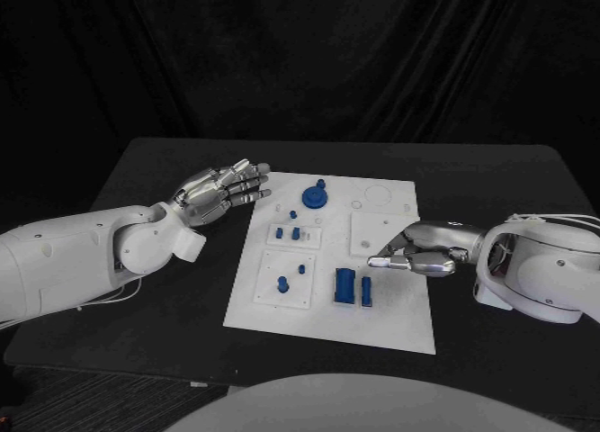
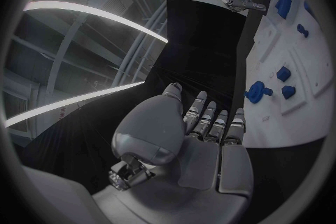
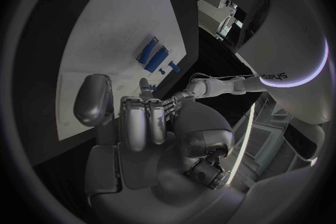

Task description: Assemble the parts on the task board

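The white task board (image 1: 378, 310) lies in the middle of the black table. On it are a round blue knob part (image 1: 316, 194) at the far side, small blue pegs (image 1: 288, 234) left of centre, and two blue blocks (image 1: 352, 287) lying flat nearer me. My left hand (image 1: 222, 192) hovers beside the board's far left corner, fingers stretched out and holding nothing. In the left wrist view the left hand (image 2: 203, 134) points toward the knob part (image 2: 257, 92). My right hand (image 1: 423, 253) is over the board's right edge with fingers curled in; in the right wrist view the right hand (image 3: 140, 123) holds nothing.
Two raised white sub-plates (image 1: 287, 279) sit on the board's left half, each with pegs. Round recesses (image 1: 378, 196) mark the board's far right. Bare black table (image 1: 507, 180) surrounds the board on all sides.
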Controlling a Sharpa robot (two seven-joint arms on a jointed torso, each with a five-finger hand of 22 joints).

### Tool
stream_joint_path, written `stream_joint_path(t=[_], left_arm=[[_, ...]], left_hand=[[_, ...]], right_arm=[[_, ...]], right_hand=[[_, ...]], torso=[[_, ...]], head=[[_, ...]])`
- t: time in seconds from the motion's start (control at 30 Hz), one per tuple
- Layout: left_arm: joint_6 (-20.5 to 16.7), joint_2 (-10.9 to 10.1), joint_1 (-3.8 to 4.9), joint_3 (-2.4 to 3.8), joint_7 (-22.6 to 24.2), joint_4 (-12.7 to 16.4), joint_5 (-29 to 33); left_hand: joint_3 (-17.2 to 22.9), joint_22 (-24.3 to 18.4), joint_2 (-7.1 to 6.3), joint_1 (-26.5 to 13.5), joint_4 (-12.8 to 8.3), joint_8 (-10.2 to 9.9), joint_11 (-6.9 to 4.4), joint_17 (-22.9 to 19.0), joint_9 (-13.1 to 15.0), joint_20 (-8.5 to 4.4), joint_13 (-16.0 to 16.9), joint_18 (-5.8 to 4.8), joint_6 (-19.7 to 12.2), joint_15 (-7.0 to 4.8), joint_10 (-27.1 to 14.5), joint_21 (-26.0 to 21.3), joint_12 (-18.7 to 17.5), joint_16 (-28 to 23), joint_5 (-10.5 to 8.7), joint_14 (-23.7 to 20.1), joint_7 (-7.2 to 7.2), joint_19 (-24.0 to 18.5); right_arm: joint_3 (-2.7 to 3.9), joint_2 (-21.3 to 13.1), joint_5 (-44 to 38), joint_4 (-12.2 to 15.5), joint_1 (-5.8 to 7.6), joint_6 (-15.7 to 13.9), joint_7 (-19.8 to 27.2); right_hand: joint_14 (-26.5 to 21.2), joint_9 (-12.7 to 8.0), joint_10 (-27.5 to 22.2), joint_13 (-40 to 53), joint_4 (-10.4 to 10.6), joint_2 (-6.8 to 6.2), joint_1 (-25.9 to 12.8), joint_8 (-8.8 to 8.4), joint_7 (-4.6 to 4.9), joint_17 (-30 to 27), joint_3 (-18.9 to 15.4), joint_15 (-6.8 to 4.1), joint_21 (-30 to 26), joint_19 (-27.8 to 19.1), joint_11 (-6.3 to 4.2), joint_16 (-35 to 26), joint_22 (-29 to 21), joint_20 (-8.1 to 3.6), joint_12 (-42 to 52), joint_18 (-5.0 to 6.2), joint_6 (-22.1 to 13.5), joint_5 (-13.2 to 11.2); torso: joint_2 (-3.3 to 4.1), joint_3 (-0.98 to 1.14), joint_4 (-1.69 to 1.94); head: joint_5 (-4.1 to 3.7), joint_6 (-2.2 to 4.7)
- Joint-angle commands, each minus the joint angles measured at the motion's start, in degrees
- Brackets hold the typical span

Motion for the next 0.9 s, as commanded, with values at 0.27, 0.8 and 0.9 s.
stream_joint_path(t=[0.27, 0.8, 0.9], left_arm=[[0.9, 0.3, -0.12, 0.04, 0.1, -0.2, 0.0], [1.4, 0.4, -0.13, 0.03, -0.7, -0.6, 0.0], [1.5, 0.4, -0.13, 0.03, -0.7, -0.7, 0.0]], left_hand=[[0.0, 0.0, 0.11, 0.0, -0.2, 0.2, -0.08, 0.0, 0.1, 0.00, 0.1, -0.46, 0.3, -0.09, 0.4, 0.3, 0.2, 0.2, 0.40, 0.4, 1.28, 0.1], [0.1, -0.1, 0.18, 0.1, -0.3, 0.1, -0.06, 0.0, 0.0, 0.00, 0.0, -0.50, 0.1, -0.06, 0.3, 0.3, 0.1, 0.2, 0.46, 0.4, 1.32, 0.1], [0.2, -0.1, 0.20, 0.2, -0.3, 0.1, -0.04, 0.0, 0.0, 0.00, 0.0, -0.52, 0.1, -0.04, 0.3, 0.3, 0.1, 0.2, 0.50, 0.3, 1.30, 0.1]], right_arm=[[0.01, 0.8, -3.8, -0.6, -0.84, 1.7, -2.2], [0.01, 2.2, -3.8, -1.4, -1.29, 2.7, -2.9], [0.01, 2.4, -3.8, -1.5, -1.51, 2.8, -2.7]], right_hand=[[5.0, 0.2, 6.0, 15.1, 0.1, 0.10, -0.4, 0.34, 0.11, 9.6, -1.5, -0.34, 0.2, -0.2, -0.47, 0.3, 8.3, -0.45, 0.1, -0.66, 0.7, -0.2], [4.9, 0.1, 6.0, 15.1, 0.1, 1.59, 0.1, 0.15, -0.02, 9.1, -1.2, -0.43, -0.2, -0.3, -0.52, 0.1, 8.2, -0.58, 0.1, -0.62, 0.6, -0.2], [4.9, 0.1, 6.0, 15.1, 0.0, 1.61, 0.2, 0.12, -0.04, 9.1, -1.2, -0.44, -0.2, -0.3, -0.53, 0.1, 8.2, -0.59, 0.1, -0.60, 0.4, -0.2]], torso=[[-0.03, -0.05, -0.01], [-0.06, -0.05, 0.01], [-0.08, -0.05, -0.01]], head=[[-0.09, 0.00], [0.27, 0.00], [0.33, 0.00]])
